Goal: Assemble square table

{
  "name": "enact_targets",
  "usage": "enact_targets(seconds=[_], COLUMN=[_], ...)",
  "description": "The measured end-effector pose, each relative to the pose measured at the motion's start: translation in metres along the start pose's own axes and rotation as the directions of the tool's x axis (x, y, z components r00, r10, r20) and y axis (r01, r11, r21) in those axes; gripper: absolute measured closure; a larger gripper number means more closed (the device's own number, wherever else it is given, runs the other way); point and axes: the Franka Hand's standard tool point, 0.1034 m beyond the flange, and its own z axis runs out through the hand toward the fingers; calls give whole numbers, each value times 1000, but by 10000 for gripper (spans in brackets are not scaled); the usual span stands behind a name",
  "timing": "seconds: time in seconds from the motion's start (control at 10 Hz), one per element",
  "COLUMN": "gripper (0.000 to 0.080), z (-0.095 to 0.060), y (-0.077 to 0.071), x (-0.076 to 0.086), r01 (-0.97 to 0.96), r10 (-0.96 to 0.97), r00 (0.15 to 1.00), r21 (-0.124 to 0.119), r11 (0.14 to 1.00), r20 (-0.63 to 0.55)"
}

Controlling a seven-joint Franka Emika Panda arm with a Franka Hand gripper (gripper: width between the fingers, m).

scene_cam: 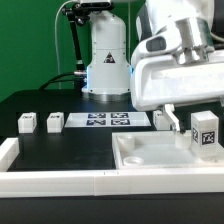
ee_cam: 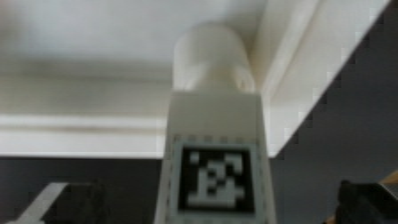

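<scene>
Jaws apart: my fingers (ee_cam: 43,205) flank the leg (ee_cam: 217,130) with a gap on each side, neither touching it. The leg stands upright, long axis vertical, with its rounded end down in a corner of the square top (scene_cam: 140,158) and its tag facing the exterior view. The top lies on the surface (scene_cam: 60,150), toward the exterior view's right. Other legs (scene_cam: 27,123) sit well apart, beside the marker board (scene_cam: 100,121).

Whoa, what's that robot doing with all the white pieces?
It is building a little square table. Its gripper is open, with a finger on each side of one leg, not squeezing it. That leg stands upright in a corner of the table top. Three more legs wait farther back, not yet fitted.
</scene>
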Motion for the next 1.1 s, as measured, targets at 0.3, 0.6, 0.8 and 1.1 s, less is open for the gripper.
enact_targets(seconds=[0.3, 0.6, 0.8, 1.1], gripper=[151, 151, 151, 151], z=[-4, -1, 0, 4], y=[1, -4, -9, -5], x=[2, 0, 4, 4], r01=[-4, -12, -24, -50], r10=[4, 1, -6, -19], r00=[999, 972, 928, 835], r21=[6, 45, 77, 111], r11=[1000, 999, 997, 993], r20=[39, 234, 374, 549])
